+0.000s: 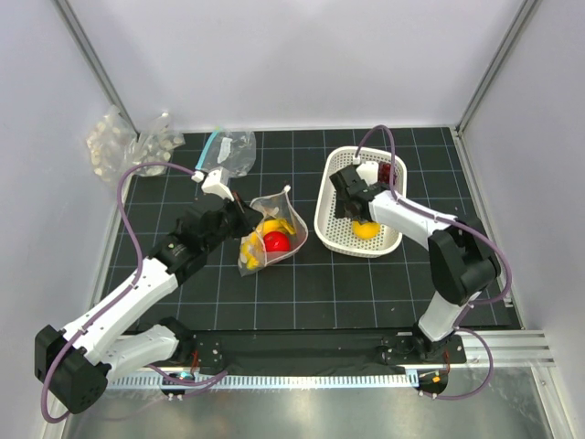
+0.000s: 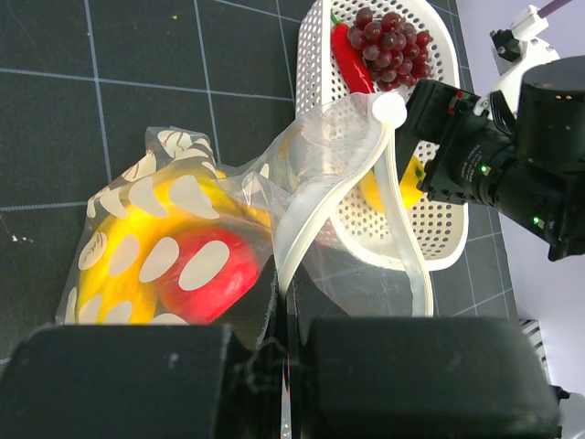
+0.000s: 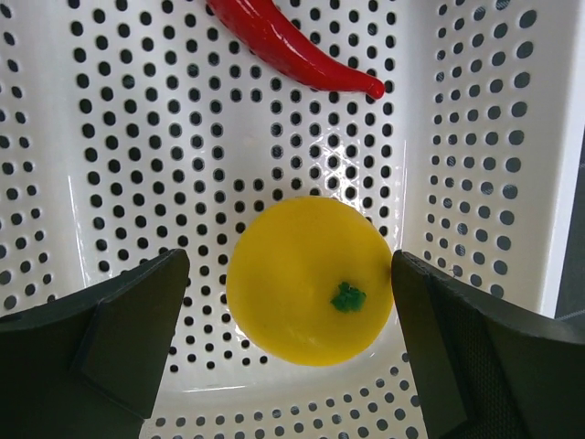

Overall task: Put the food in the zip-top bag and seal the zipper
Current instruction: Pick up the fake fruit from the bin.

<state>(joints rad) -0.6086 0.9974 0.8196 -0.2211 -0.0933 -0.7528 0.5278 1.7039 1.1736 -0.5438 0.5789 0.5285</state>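
Observation:
The clear zip-top bag lies mid-table with its mouth open toward the basket. It holds a yellow banana and a round red fruit. My left gripper is shut on the bag's rim, pinching the pale zipper between its fingers. Inside the white basket, my right gripper is open, one finger on each side of the round yellow fruit. The red chili and the dark grape bunch lie at the basket's far end.
A clear bag with a teal strip and bumpy clear packs lie at the back left. Enclosure walls and metal posts ring the black gridded mat. The basket's perforated walls surround the right fingers.

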